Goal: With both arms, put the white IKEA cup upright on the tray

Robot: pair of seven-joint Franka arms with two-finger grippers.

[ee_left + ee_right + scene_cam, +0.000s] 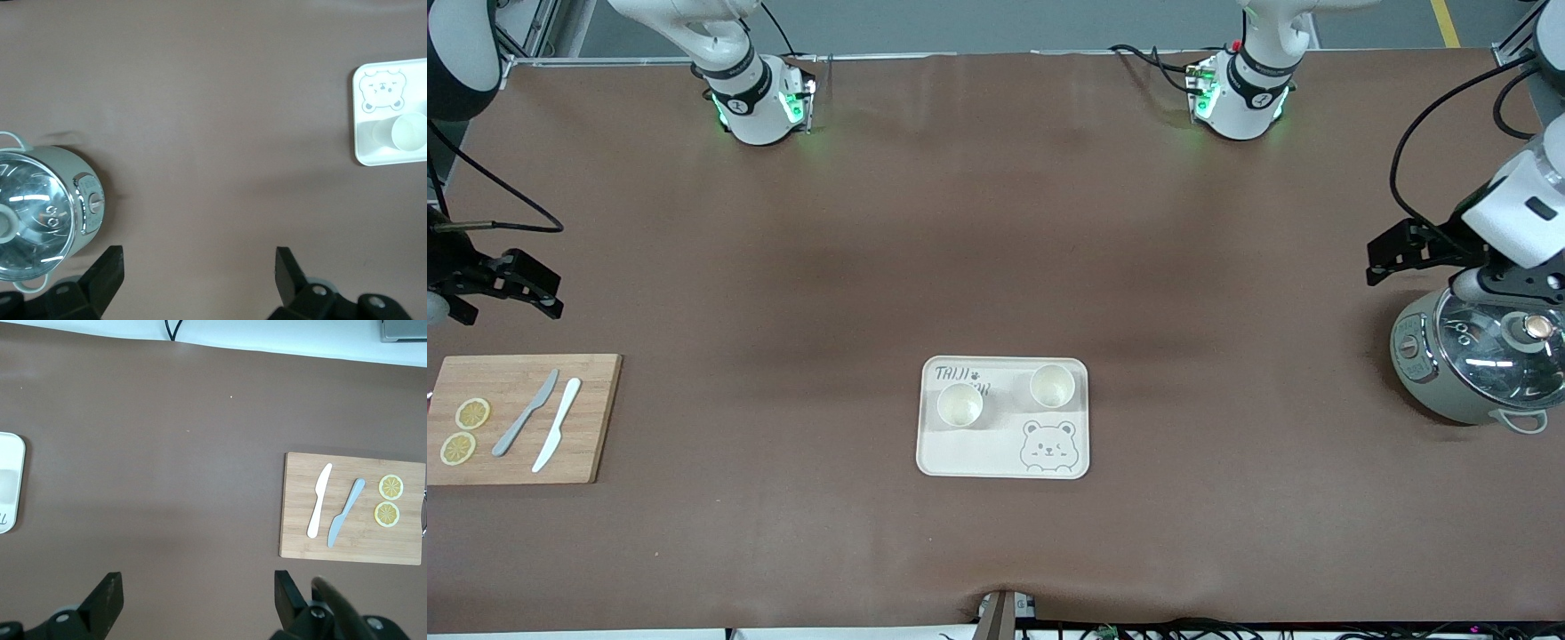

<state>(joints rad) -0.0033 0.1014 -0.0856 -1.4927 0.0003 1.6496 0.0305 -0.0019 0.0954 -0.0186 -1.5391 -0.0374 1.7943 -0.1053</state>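
Observation:
The cream tray (978, 449) with the bear drawing lies on the brown table, midway between the arms' ends and near the front camera. Two white cups stand upright on it, one (960, 404) toward the right arm's end and one (1052, 386) toward the left arm's end. My left gripper (1392, 253) is open and empty over the table beside a cooker. In the left wrist view the gripper (198, 260) shows wide open, with the tray (387, 157) and one cup (409, 131) far off. My right gripper (538, 289), also seen in its wrist view (198, 583), is open and empty above the cutting board's end of the table.
A grey-green cooker with a glass lid (1467, 364) stands at the left arm's end. A wooden cutting board (516, 418) at the right arm's end carries a grey knife (525, 413), a white knife (557, 425) and two lemon slices (471, 413).

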